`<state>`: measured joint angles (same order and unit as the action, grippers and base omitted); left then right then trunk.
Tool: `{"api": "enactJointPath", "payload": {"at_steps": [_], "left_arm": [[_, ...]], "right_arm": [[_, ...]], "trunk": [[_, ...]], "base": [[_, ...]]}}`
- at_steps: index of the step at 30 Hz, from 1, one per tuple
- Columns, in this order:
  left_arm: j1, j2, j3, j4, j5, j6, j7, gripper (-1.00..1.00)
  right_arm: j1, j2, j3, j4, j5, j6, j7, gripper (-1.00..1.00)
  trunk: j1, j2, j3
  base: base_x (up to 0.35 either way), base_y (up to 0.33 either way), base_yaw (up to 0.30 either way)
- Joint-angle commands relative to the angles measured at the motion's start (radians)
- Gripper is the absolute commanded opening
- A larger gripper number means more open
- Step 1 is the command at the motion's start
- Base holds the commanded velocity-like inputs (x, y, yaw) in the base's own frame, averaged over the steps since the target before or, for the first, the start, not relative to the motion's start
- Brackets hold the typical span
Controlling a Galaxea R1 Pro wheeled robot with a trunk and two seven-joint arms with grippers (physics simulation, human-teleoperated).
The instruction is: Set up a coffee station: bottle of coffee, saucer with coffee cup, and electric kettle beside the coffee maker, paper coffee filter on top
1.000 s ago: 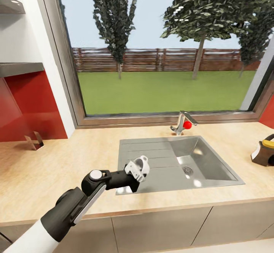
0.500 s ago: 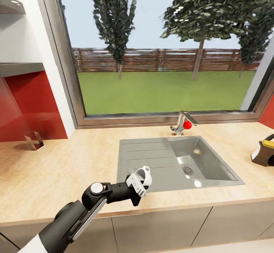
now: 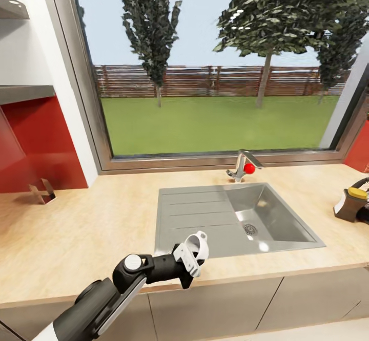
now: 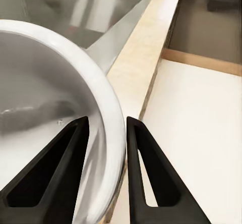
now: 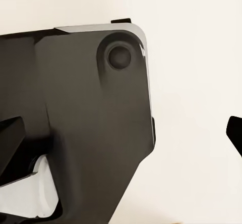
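over the counter's front edge [image 3: 77,238], the left end effector [image 3: 197,246] pinches a coffee cup's [image 4: 55,82] rim.

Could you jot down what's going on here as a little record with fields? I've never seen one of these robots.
Place: kitchen counter under a big window
Left tool: shut on a white cup, above the counter's front edge near the sink
Grip: fingers either side of the cup's rim, seen from the left wrist
Right tool: open, nothing between its fingers
Sink: steel, with a drainboard
Tap: behind the sink, red knob
Far right: yellow-lidded bottle of coffee by a dark appliance, cut off by the frame
Far left: small metal stand by the red wall
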<state>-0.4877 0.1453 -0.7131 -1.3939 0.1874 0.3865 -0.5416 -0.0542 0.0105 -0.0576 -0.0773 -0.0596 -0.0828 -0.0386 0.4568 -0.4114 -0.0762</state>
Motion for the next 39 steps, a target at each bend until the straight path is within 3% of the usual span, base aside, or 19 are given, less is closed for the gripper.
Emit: {"api": "enactJointPath", "payload": {"at_steps": [1, 32, 39], "left_arm": [[0.004, 0.002, -0.002, -0.001, 0.011, -0.001, 0.002, -1.00], [0.015, 0.010, 0.001, 0.003, 0.007, -0.018, 0.008, -1.00], [0.015, 0.010, 0.001, 0.004, 0.007, -0.017, 0.008, -1.00]], "right_arm": [[-0.001, 0.000, -0.005, 0.001, -0.006, -0.005, 0.000, 1.00], [-0.001, 0.000, -0.007, 0.001, -0.006, -0.005, -0.001, 1.00], [-0.001, 0.000, -0.007, 0.001, -0.006, -0.005, -0.001, 1.00]], "trunk": [[0.001, -0.002, -0.001], [0.001, -0.002, 0.021], [0.001, -0.002, 0.025]], "base": [[0.000, 0.000, -0.205], [0.000, -0.001, -0.246], [0.073, -0.189, -0.264]]}}
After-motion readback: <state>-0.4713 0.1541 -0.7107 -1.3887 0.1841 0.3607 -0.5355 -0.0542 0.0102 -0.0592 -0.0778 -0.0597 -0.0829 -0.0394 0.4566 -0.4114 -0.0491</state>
